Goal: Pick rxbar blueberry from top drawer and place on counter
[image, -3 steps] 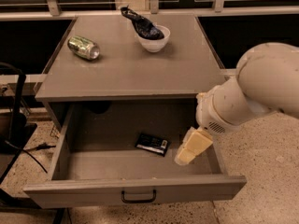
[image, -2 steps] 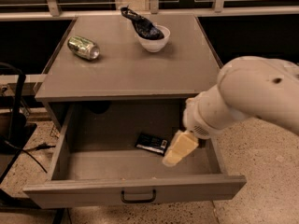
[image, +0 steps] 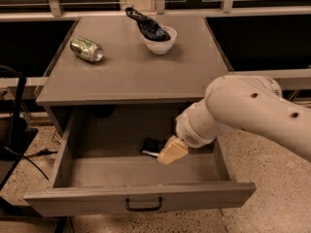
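Observation:
The top drawer [image: 141, 196] stands pulled open below the counter [image: 133, 74]. The rxbar blueberry [image: 151, 146], a small dark flat bar with a pale end, lies on the drawer floor right of the middle. My gripper [image: 171, 151] reaches down into the drawer from the right on a thick white arm. Its pale tan fingers sit just right of the bar and cover the bar's right end. I cannot tell whether the gripper touches the bar.
On the counter a green can [image: 87, 49] lies on its side at the back left. A white bowl [image: 159, 40] with a dark wrinkly bag in it stands at the back middle. A dark chair and cables [image: 14, 125] are at the left.
My arm and gripper have moved left across the drawer, from its right side to right beside the bar. The bar, can and bowl have not moved.

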